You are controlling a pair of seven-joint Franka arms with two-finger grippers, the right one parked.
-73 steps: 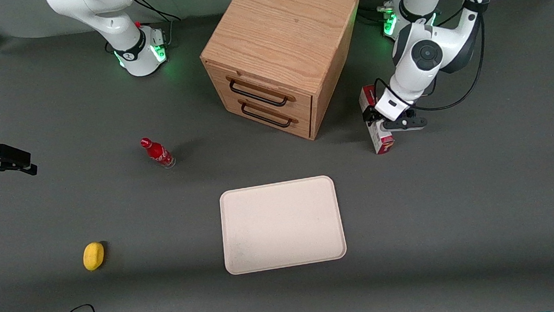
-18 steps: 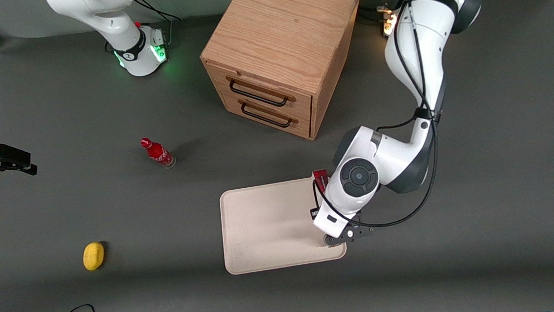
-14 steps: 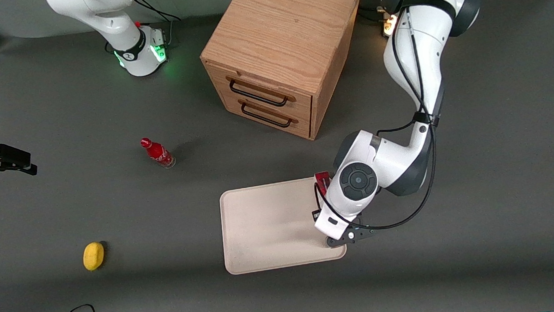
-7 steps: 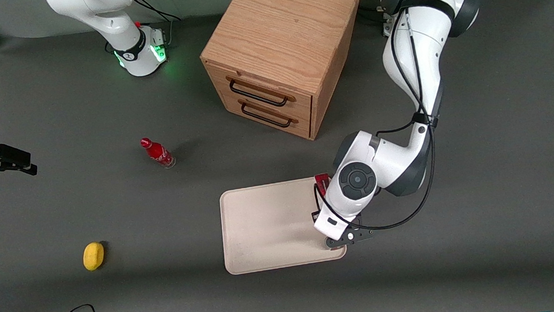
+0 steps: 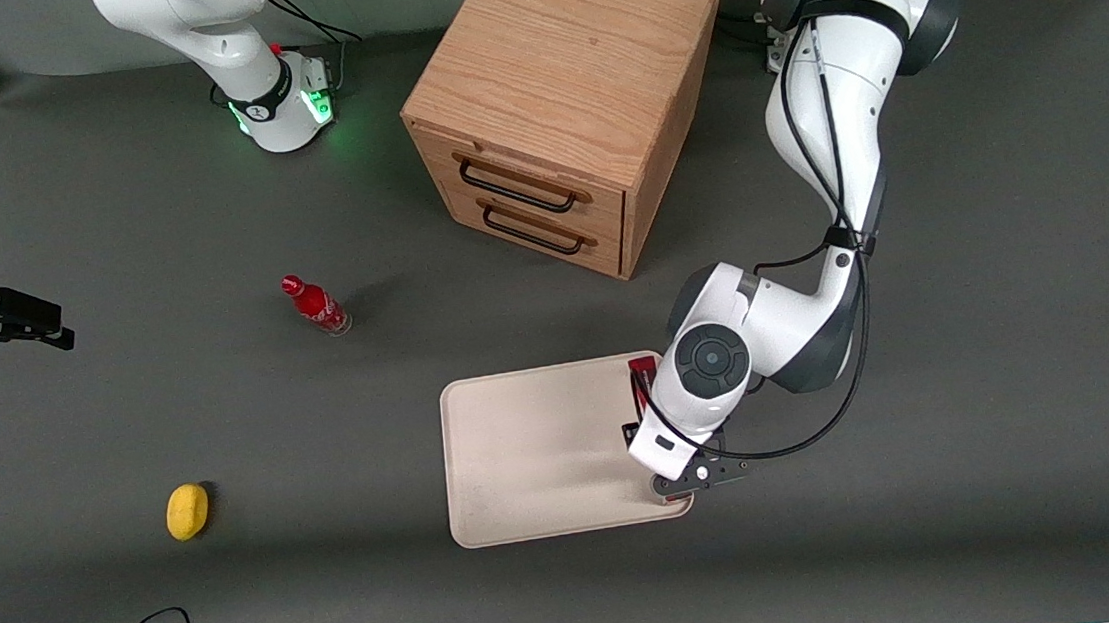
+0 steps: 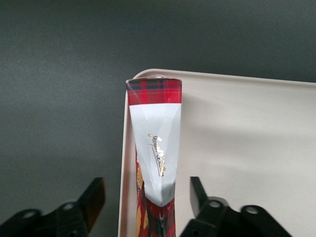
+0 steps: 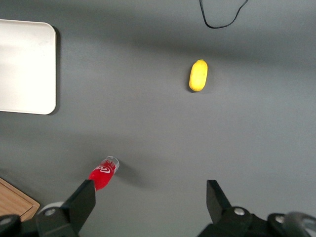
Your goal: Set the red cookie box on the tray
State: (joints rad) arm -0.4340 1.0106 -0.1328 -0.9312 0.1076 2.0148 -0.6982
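Observation:
The red cookie box (image 6: pixel 155 143) lies on the cream-white tray (image 6: pixel 247 148), along the tray's short rim toward the working arm's end. In the front view only one red end of the box (image 5: pixel 642 372) shows past the arm, on the tray (image 5: pixel 537 454). The left gripper (image 6: pixel 146 186) hovers over the box with its jaws open; a gap shows between the box and each of the fingers (image 6: pixel 94 195). In the front view the gripper (image 5: pixel 673 462) is over the tray's rim, its fingers hidden under the wrist.
A wooden drawer cabinet (image 5: pixel 561 100) stands farther from the front camera than the tray. A small red bottle (image 5: pixel 316 305) and a yellow oval object (image 5: pixel 187 510) lie toward the parked arm's end; both also show in the right wrist view, the bottle (image 7: pixel 102 174) and the yellow object (image 7: pixel 198 75).
The arm carried the box from beside the cabinet to the tray's rim. Over the last second the arm barely moved and the box's visible end dropped slightly onto the tray.

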